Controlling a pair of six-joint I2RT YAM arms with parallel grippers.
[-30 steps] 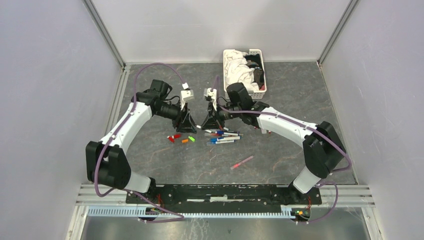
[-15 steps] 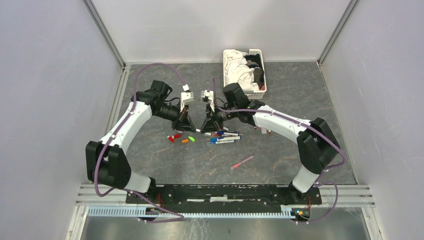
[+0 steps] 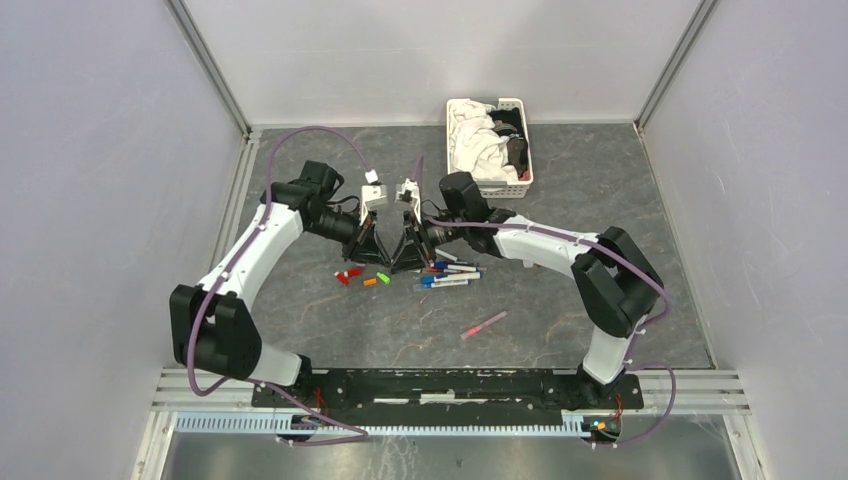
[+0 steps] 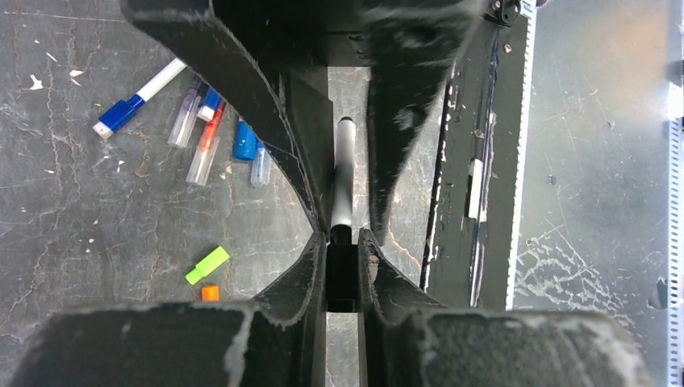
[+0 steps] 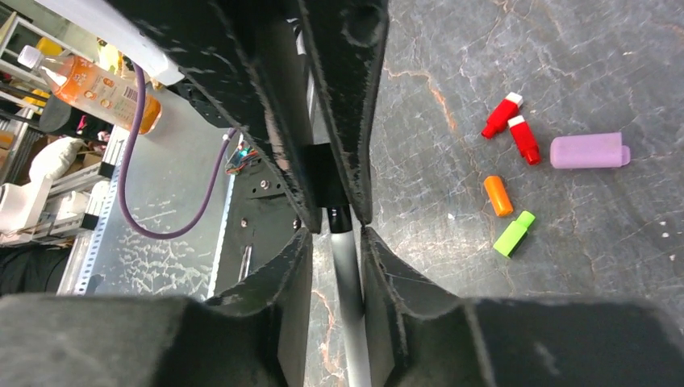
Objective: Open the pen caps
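Note:
A pen hangs above the table between my two grippers. In the left wrist view my left gripper (image 4: 342, 242) is shut on its black pen cap (image 4: 341, 278), and the grey-white barrel (image 4: 344, 173) runs on into the right fingers. In the right wrist view my right gripper (image 5: 336, 238) stands open around the barrel (image 5: 345, 274), with a thin gap on one side. From above, the left gripper (image 3: 375, 252) and right gripper (image 3: 405, 254) meet tip to tip. Loose pen caps lie below: red (image 5: 502, 115), lilac (image 5: 589, 151), orange (image 5: 498, 195), green (image 5: 514, 234).
A pile of pens (image 3: 448, 274) lies just right of the grippers, and one pink pen (image 3: 484, 324) lies alone nearer the arm bases. A white slatted basket (image 3: 523, 178) of cloths stands at the back. The metal rail (image 3: 450, 385) runs along the near edge.
My right arm has swung left until its fingers meet the left gripper's. The left jaws have closed on the black cap. The right jaws have loosened around the barrel.

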